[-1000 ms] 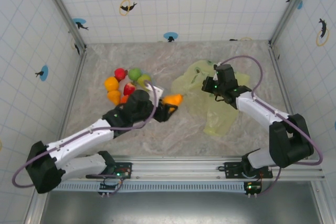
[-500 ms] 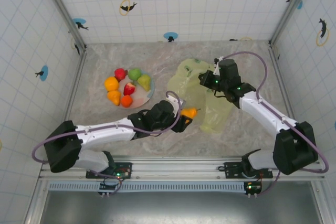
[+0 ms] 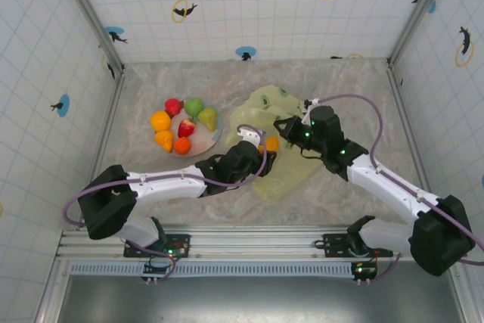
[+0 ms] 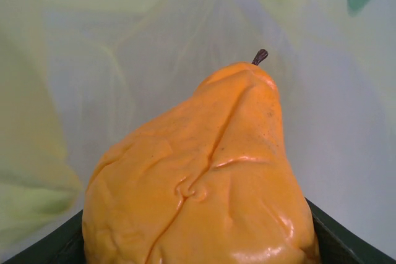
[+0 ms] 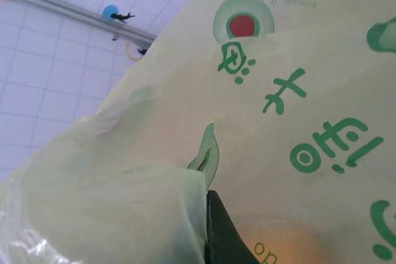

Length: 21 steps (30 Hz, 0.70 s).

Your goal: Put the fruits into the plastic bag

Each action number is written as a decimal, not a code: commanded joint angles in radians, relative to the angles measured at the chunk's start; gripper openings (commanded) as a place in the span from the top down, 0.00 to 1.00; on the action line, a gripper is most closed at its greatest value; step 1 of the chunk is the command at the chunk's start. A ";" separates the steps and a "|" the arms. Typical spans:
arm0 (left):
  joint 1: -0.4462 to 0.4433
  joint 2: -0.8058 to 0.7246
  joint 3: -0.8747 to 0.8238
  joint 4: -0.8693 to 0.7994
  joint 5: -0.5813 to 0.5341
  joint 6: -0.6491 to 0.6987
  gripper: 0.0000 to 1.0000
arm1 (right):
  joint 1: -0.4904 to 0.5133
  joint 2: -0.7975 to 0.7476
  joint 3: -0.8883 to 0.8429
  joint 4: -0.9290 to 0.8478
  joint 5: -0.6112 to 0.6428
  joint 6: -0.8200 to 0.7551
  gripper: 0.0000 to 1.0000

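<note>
Holding a small orange toy pear (image 4: 204, 177) by its wide end, your left pincer (image 3: 265, 150) is closed around the fruit. In the left wrist view its dark fingers (image 4: 349, 242) just show at the lower corners. The pear sits at the mouth of the thin translucent yellow-green plastic bag (image 3: 286, 173), which lies crumpled on the grey marbled surface (image 3: 348, 88). Your right pincer (image 3: 290, 129) is clamped on the bag's upper edge, with plastic draped over one dark finger (image 5: 223, 236). The other small toy fruits (image 3: 186, 128) — red, green, yellow and orange — are clustered at the round pink-white plate (image 3: 204, 140), left of the bag.
</note>
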State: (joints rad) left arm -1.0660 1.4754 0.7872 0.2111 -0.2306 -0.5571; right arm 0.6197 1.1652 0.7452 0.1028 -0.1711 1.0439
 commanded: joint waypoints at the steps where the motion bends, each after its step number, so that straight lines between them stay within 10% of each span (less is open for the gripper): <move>1: 0.003 0.029 0.018 0.089 -0.023 -0.042 0.47 | 0.040 -0.044 -0.053 0.121 0.050 0.128 1.00; 21: 0.060 0.371 0.097 0.439 -0.048 -0.150 0.37 | 0.066 -0.130 -0.285 0.447 0.155 0.435 1.00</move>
State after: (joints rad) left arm -1.0283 1.7981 0.8379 0.5407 -0.2707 -0.6567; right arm 0.6819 1.0645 0.4900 0.4492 -0.0746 1.4204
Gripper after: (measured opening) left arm 0.638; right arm 0.049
